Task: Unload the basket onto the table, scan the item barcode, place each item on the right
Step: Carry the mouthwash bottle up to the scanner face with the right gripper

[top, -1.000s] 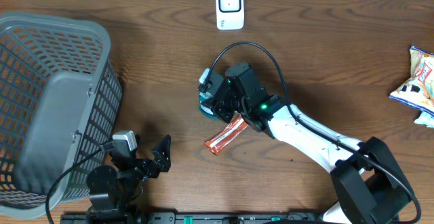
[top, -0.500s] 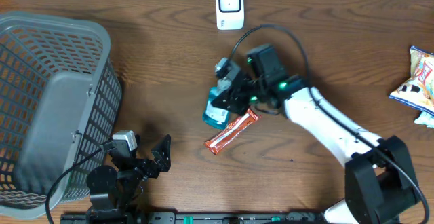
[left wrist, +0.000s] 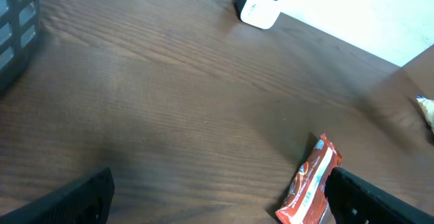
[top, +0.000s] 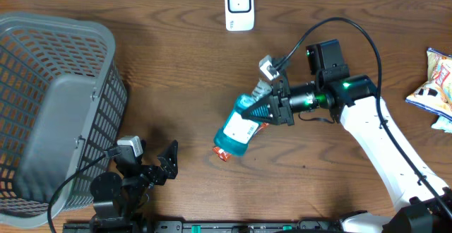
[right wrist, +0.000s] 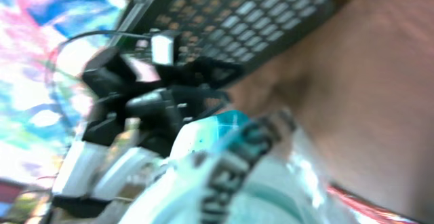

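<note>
A teal bottle [top: 239, 129] with a white label hangs tilted above the table's middle, and my right gripper [top: 271, 107] is shut on its neck end. The right wrist view shows the bottle [right wrist: 234, 176] only as a blur filling the lower frame. The white barcode scanner [top: 239, 7] stands at the table's far edge, well beyond the bottle. A red snack bar [top: 222, 154] lies under the bottle, mostly covered by it. My left gripper [top: 161, 164] rests open near the front edge, and the red snack bar [left wrist: 310, 183] lies well to its right.
A grey mesh basket [top: 56, 106] fills the left side of the table. A snack bag [top: 434, 83] lies at the right edge. In the left wrist view the scanner [left wrist: 261, 0] sits far ahead across bare wood.
My right arm has swung to the right, carrying the teal bottle up off the table and laying it over. The left arm has stayed still.
</note>
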Available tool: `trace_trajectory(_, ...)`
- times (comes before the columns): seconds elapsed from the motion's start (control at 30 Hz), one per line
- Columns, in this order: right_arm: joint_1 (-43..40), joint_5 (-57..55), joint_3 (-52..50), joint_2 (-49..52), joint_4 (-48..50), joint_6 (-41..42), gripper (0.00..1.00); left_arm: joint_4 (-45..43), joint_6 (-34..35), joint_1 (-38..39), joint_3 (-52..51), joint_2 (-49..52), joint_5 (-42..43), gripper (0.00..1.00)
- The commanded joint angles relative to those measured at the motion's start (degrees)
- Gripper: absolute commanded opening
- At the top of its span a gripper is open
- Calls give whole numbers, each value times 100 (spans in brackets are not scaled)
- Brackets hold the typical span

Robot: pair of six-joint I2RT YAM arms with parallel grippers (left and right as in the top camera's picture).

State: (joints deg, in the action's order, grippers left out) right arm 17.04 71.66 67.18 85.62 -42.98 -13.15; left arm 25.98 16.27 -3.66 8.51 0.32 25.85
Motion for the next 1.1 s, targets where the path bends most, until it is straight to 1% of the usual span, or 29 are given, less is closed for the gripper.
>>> trace_trajectory(0.0, -24, 955, 155, -142, -306, -538, 4, 120, -52, -28, -81, -9, 70, 99)
trace_trajectory(0.17, -15, 951, 155, -142, -411, -544, 5, 120, -52, -28, -81, -9, 70, 99)
trace_trajectory(0.3, -13, 946, 155, -142, -319, -726, 2, 120, -52, -28, -81, -9, 70, 99)
trace_trajectory(0.4, -11, 922, 155, -142, -195, -723, 2, 120, -52, -28, -81, -9, 70, 99)
trace_trajectory(0.53, -7, 463, 155, -142, 17, -726, 3, 120, -52, -28, -81, -9, 70, 99)
trace_trajectory(0.63, 4, -120, 155, -142, 457, -726, 4, 120, -52, -28, -81, -9, 72, 99)
trace_trajectory(0.67, 46, -345, 155, -142, 885, -623, 4, 120, -52, -28, -81, -9, 70, 99)
trace_trajectory(0.77, 197, -782, 155, -140, 1696, -190, 9, 120, -52, -28, -81, -9, 70, 99)
trace_trajectory(0.8, 264, -1047, 155, -140, 1919, -44, 10, 120, -52, -28, -81, -9, 70, 99)
trace_trajectory(0.9, 507, -2533, 155, -140, 2330, 332, 10, 120, -52, -28, -81, -9, 70, 99)
trace_trajectory(1.0, 820, -4271, 155, -129, 2481, 350, 9, 120, -52, -28, -81, -9, 70, 99)
trace_trajectory(1.07, 1001, -5248, 155, -116, 2603, 404, 11, 120, -52, -28, -81, -9, 70, 99)
